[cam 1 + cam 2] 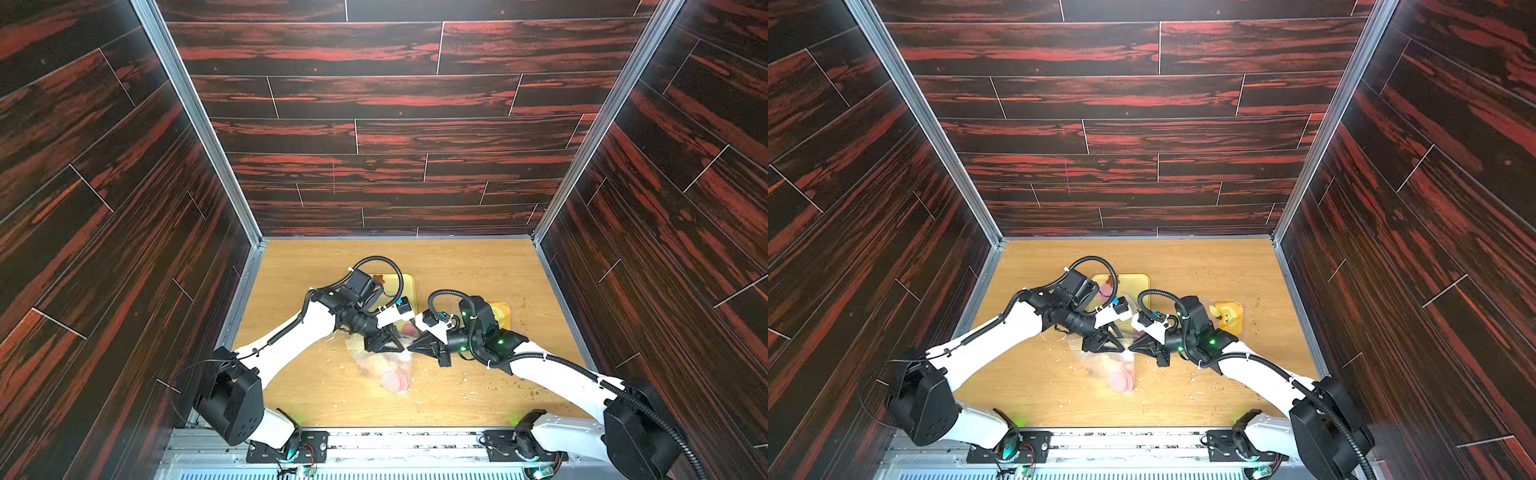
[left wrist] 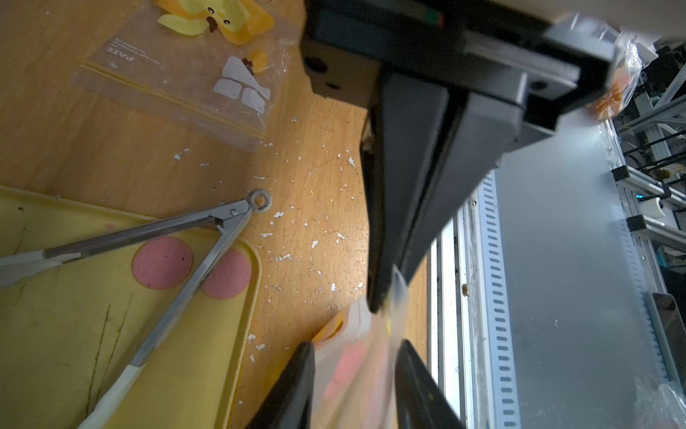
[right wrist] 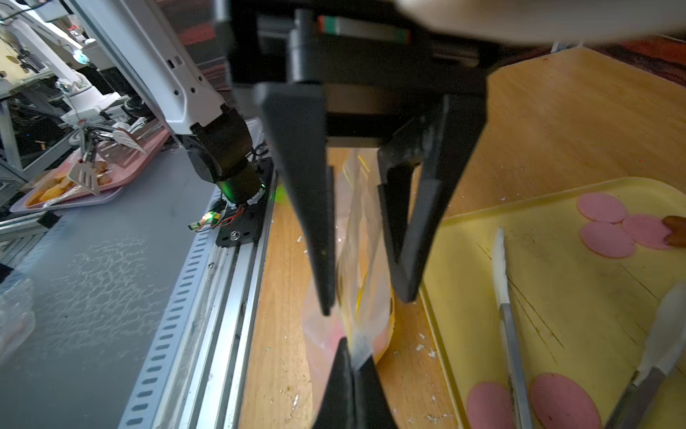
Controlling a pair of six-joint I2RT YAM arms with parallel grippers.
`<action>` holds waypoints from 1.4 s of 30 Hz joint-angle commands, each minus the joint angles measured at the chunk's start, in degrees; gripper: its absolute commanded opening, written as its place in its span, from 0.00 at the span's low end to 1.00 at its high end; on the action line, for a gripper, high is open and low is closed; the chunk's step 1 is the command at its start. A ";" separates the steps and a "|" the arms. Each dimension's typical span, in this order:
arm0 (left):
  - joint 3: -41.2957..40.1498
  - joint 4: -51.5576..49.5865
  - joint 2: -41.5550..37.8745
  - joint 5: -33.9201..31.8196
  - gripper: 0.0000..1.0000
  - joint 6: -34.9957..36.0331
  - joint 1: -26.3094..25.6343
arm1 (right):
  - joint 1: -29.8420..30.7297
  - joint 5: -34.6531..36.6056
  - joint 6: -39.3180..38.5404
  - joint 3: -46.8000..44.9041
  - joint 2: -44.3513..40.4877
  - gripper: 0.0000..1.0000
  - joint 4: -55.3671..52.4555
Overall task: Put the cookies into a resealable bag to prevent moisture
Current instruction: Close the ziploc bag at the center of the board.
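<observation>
The right gripper (image 2: 380, 301) is closed and pinches one upper corner of the clear bag (image 1: 388, 365). The bag hangs from it near the middle of the table (image 1: 478, 266), a little toward the front edge where the arms are mounted. I cannot tell if its bottom rests on the wood. The left gripper (image 3: 365, 302) has its jaws on both sides of the bag's top with a narrow gap between them. In the right wrist view the film does not look pressed yet.

Several cookies (image 1: 395, 380) lie already in the bottom of the bag. Others are not packed: pink discs (image 2: 162, 262) and a brown star (image 3: 675, 230) are on the yellow tray (image 2: 55, 334), toward the far edge, and the tongs (image 2: 195, 284) lie over some of the discs. A spare bag (image 2: 178, 85) lies flat toward the right edge, and white crumbs (image 2: 282, 257) are scattered on the wood.

In my judgement the step is to take a second hold on the bag's mouth. To do it well, the left jaws should close on the rim only, near the right gripper's pinch but not on it. If the mouth must open for more cookies, they should catch one layer of film, not both. The film looks thin and slippery, so the grip must be firm before any pulling. The bag should also stay upright, or the cookies inside may slide out.
</observation>
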 commanded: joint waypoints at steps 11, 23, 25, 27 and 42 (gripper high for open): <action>3.21 -4.66 0.18 1.13 0.05 1.93 0.01 | -0.41 -3.15 0.26 0.18 2.35 0.08 1.40; 4.17 -7.38 0.04 2.36 0.06 1.56 0.01 | -0.41 -4.93 7.15 -1.71 3.83 0.27 12.01; 4.17 -7.56 0.18 2.75 0.09 1.47 0.01 | -0.41 -5.18 7.84 -1.74 4.52 0.27 12.89; 4.08 -7.85 0.18 2.68 0.11 1.47 0.01 | -0.39 -5.35 8.58 -2.00 4.58 0.26 14.24; 2.54 -9.55 -4.91 -5.93 0.51 0.95 0.76 | -1.19 -6.61 11.90 -2.37 5.97 0.00 14.77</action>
